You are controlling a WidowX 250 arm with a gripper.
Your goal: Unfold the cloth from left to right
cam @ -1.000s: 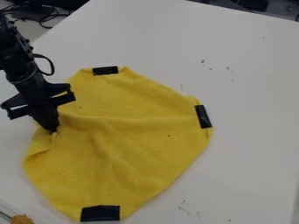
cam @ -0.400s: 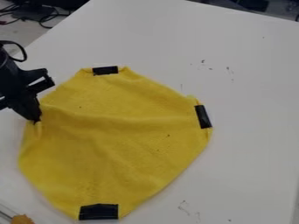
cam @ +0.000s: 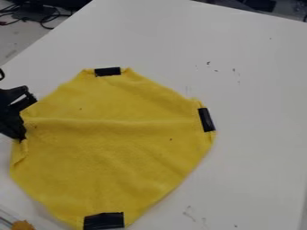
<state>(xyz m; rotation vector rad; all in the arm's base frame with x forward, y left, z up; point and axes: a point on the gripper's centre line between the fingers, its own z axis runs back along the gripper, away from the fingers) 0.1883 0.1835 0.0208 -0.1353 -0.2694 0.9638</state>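
My gripper [cam: 21,138] is at the left edge of the view, its tips shut on the left corner of the yellow cloth [cam: 120,148]. The cloth lies spread across the white table, with a low ridge running from the gripped corner toward the right. Strips of black tape mark its top, right and bottom corners. A small fold shows just below the gripper.
The white table [cam: 252,76] extends behind and to the right of the cloth. An orange-brown object [cam: 23,225] sits at the bottom left corner, beside a clear edge. Black cables [cam: 43,17] lie beyond the table at the upper left.
My gripper has moved left, first slightly up and then down a little, drawing the cloth's left corner outward. The cloth is flatter and wider, and its right corner has shifted slightly left.
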